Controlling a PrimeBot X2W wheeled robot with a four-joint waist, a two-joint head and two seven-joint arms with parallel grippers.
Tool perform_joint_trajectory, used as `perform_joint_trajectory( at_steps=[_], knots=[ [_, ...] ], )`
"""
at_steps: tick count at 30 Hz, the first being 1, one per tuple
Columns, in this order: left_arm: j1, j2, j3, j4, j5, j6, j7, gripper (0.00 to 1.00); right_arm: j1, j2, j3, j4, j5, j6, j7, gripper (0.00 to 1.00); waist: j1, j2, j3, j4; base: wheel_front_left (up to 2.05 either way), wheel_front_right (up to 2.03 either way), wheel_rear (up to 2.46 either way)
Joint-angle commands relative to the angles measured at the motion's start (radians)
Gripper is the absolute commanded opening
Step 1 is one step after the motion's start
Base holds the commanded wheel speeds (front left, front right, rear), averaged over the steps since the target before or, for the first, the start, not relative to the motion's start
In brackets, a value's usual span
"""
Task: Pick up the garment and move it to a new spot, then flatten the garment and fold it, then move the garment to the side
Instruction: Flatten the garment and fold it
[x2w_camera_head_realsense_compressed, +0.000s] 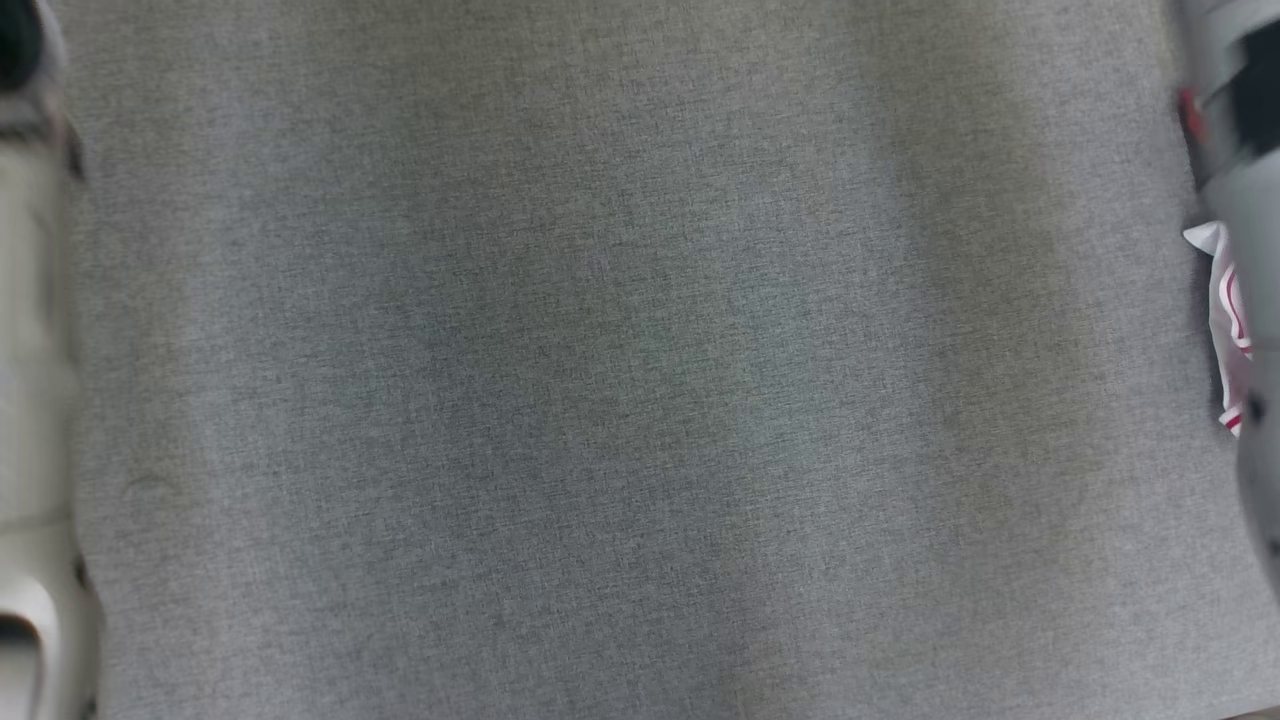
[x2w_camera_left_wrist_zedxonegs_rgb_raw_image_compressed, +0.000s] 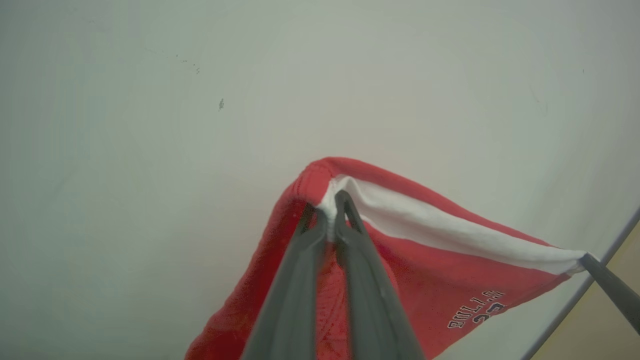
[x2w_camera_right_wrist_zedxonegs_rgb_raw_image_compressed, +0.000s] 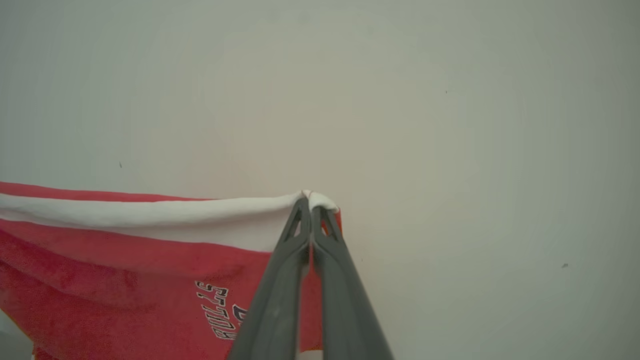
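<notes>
Garment lift | L gripper & R gripper each clamped on white hem at tips | we shd hold hem taut, level, then lay flat on grey surface

In the head view the garment is out of sight; in both wrist views its lower part runs off the bottom; the right claw hides part of its lettering.
</notes>
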Motion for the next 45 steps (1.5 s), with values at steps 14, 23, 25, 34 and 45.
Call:
perform_joint_trajectory(
  at_steps=[14,23,25,34,45],
  knots=[
    [0.467,-0.026,-0.057,-0.142,-0.072,-0.005,-0.073,0.00,0.473,-0.137,0.149,-0.237,0.473,-0.002,0.256,0.00,-0.0002,-0.0002,-0.145,0.017,0.00,0.00,0.00],
    [0.755,-0.054,-0.137,-0.187,-0.032,-0.005,-0.074,0.00,1.003,-0.255,-0.061,-0.535,0.522,-0.002,0.633,0.00,-0.0002,-0.0002,-0.320,0.057,0.00,0.00,0.00],
    [0.808,-0.055,-0.145,-0.188,-0.028,-0.005,-0.074,0.00,1.126,-0.249,-0.117,-0.630,0.487,-0.002,0.724,0.00,-0.0002,-0.0002,-0.352,0.055,0.00,0.00,0.00],
    [1.089,-0.038,-0.161,-0.194,0.017,-0.004,-0.075,0.00,1.623,-0.085,-0.365,-1.014,0.344,-0.002,1.203,0.00,-0.0002,-0.0002,-0.446,0.048,0.00,0.00,0.00],
    [1.330,0.006,-0.236,-0.222,0.058,-0.002,-0.069,0.00,1.825,0.044,-0.480,-1.193,0.264,-0.002,1.458,0.00,-0.0002,-0.0002,-0.482,0.064,0.00,0.00,0.00]
  ],
)
